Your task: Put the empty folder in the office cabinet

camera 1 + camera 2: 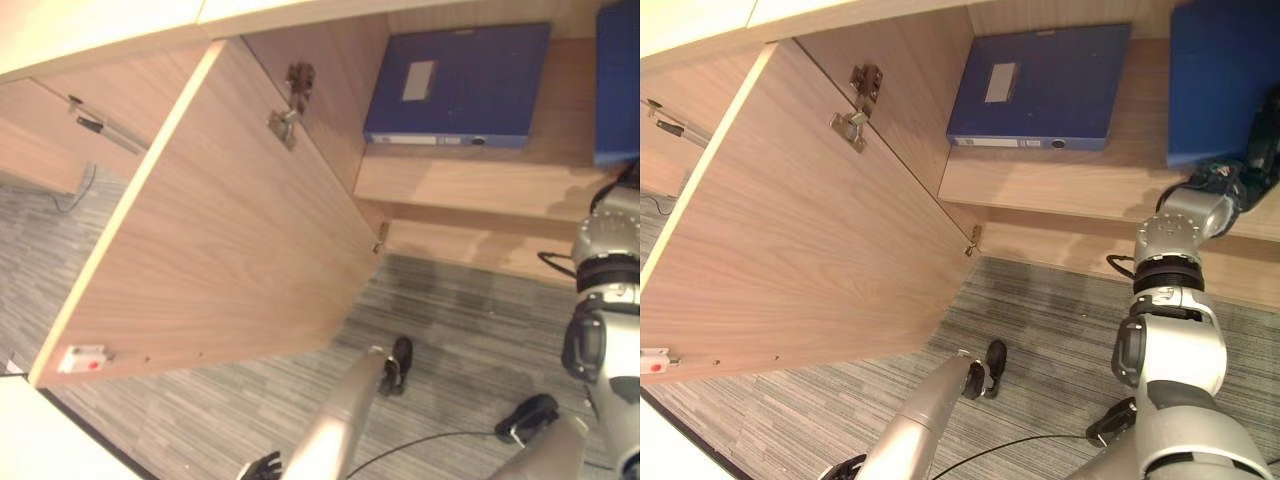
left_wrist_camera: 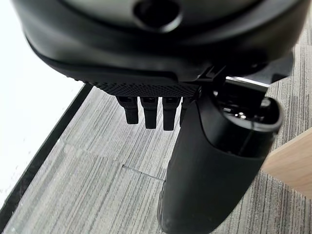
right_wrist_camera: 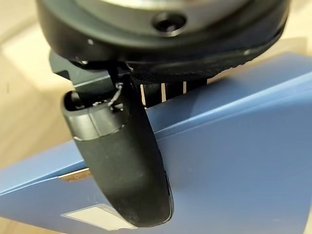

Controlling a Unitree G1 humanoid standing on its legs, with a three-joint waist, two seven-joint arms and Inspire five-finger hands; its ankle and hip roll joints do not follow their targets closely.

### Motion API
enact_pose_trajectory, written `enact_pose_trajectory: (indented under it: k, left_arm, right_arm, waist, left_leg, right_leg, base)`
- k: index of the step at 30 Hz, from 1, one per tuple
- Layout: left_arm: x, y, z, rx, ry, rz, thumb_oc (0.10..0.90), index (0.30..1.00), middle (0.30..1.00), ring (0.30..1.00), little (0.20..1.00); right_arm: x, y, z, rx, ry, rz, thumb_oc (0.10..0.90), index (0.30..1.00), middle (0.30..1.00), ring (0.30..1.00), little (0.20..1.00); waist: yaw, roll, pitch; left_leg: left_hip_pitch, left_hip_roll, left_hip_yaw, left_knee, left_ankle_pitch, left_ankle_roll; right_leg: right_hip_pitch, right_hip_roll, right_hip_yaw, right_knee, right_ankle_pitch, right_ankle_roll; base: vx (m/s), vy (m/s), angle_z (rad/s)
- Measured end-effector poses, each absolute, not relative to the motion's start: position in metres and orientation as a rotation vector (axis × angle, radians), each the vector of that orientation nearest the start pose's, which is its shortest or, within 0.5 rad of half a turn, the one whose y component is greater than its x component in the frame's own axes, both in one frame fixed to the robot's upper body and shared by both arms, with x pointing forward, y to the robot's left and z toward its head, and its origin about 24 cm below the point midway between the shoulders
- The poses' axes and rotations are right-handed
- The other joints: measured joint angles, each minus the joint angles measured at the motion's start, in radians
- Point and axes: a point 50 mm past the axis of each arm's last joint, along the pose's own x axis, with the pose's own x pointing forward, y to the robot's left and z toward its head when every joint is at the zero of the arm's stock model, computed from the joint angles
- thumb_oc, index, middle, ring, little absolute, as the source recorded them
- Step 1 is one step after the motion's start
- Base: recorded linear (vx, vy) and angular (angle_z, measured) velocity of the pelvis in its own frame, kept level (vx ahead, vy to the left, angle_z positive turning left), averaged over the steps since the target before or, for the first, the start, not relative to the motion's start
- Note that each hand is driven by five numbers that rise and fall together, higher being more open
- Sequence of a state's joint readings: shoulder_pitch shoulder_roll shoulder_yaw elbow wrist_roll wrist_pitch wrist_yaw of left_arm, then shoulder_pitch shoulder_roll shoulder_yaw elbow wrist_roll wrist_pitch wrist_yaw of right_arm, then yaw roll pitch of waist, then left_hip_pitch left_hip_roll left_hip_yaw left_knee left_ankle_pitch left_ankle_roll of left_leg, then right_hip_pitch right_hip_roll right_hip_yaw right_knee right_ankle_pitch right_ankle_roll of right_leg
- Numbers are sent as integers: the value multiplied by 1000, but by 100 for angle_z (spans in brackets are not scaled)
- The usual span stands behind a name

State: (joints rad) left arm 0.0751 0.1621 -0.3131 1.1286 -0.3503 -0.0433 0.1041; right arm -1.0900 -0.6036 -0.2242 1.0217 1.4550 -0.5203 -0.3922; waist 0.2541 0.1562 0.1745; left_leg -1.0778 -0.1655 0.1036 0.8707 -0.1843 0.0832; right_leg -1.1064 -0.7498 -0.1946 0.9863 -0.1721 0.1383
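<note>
Robot hand (image 3: 122, 161) on folder (image 3: 234, 161)

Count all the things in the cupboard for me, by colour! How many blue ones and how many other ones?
Blue folders: 2, one lying flat on the shelf, one under the right hand
Other colours: 0
Total: 2

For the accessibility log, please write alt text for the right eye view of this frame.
The right robot hand holds a blue folder on the shelf of an open wooden cabinet, beside a second blue folder lying flat. The cabinet door stands swung open over grey striped carpet.
</note>
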Motion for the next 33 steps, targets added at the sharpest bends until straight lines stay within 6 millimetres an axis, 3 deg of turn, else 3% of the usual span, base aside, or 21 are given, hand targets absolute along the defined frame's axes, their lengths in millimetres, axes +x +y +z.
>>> enact_pose_trajectory:
  k: [11, 20, 22, 27, 33]
  left_arm:
    - [79, 188, -168, 65, 1180, 121, 800, 900, 900, 900, 900]
    - [77, 188, -168, 70, 1184, 116, 800, 900, 900, 900, 900]
    - [77, 188, -168, 70, 1184, 116, 800, 900, 900, 900, 900]
    - [77, 188, -168, 71, 1183, 114, 800, 900, 900, 900, 900]
    - [77, 190, -168, 73, 1183, 110, 800, 900, 900, 900, 900]
  right_arm:
    - [343, -376, 241, 1250, -653, -854, 400, 300, 300, 300, 300]
    - [341, -380, 250, 1248, -658, -867, 400, 300, 300, 300, 300]
    - [342, -379, 255, 1255, -674, -861, 800, 900, 900, 900, 900]
    - [345, -374, 259, 1224, -692, -803, 800, 900, 900, 900, 900]
    - [358, -366, 254, 932, -532, -702, 800, 900, 900, 900, 900]
  waist:
    - [-2, -1, -2]
    - [13, 13, -11]
    - [26, 18, -15]
    - [43, 25, -15]
    - [35, 8, -3]
  left_leg:
    - [-3, 4, 23, -2, -3, 1]
    - [-2, 6, 27, -10, -3, 0]
    - [-2, 6, 28, -15, -1, -2]
    - [-2, 6, 26, -22, 8, -14]
    - [-1, 12, 25, -19, 8, -14]
  right_leg:
    - [-37, 5, 44, 8, -3, 6]
    - [-47, 6, 51, 10, -6, 9]
    - [-52, 6, 53, 9, -6, 8]
    - [-54, 7, 47, 10, -8, 4]
    - [-45, 13, 36, 2, -3, -2]
  base:
    - [7, -17, -3]
    - [2, -4, 0]
    - [0, 0, 0]
    - [0, 0, 0]
    - [-21, -21, -1]
